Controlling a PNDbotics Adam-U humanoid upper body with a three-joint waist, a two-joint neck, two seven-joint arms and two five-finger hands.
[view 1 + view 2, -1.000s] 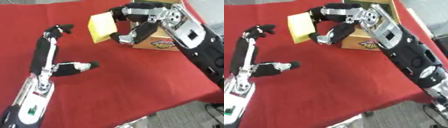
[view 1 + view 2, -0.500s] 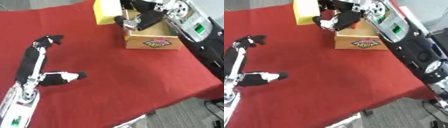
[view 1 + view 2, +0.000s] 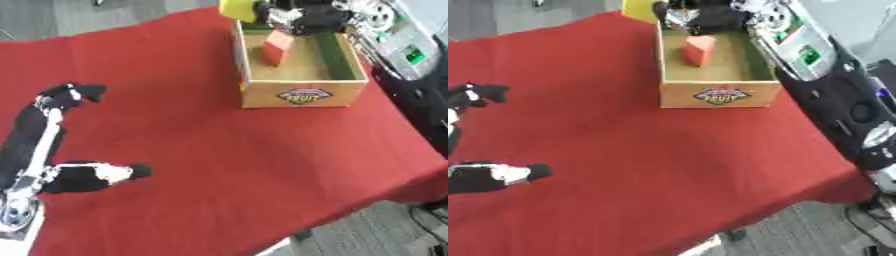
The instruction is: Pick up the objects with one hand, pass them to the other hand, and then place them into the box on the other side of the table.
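A cardboard box [image 3: 302,94] with a fruit label stands on the red table at the upper right. A red block [image 3: 277,46] stands inside it. My right hand [image 3: 302,17] hangs over the box's far edge with its fingers curled round a yellow object [image 3: 234,9], which shows only partly at the top edge of the view. My left hand [image 3: 61,170] hovers open over the cloth at the lower left, thumb and fingers spread, holding nothing.
The red cloth [image 3: 175,125] covers the table, whose front edge runs along the lower right. My right arm [image 3: 815,65] comes in along the right side past the box. Grey floor shows beyond the table.
The camera has shifted, so the box sits lower and its inside shows. My right hand has carried the yellow object up to the box's far rim. The left hand stays open.
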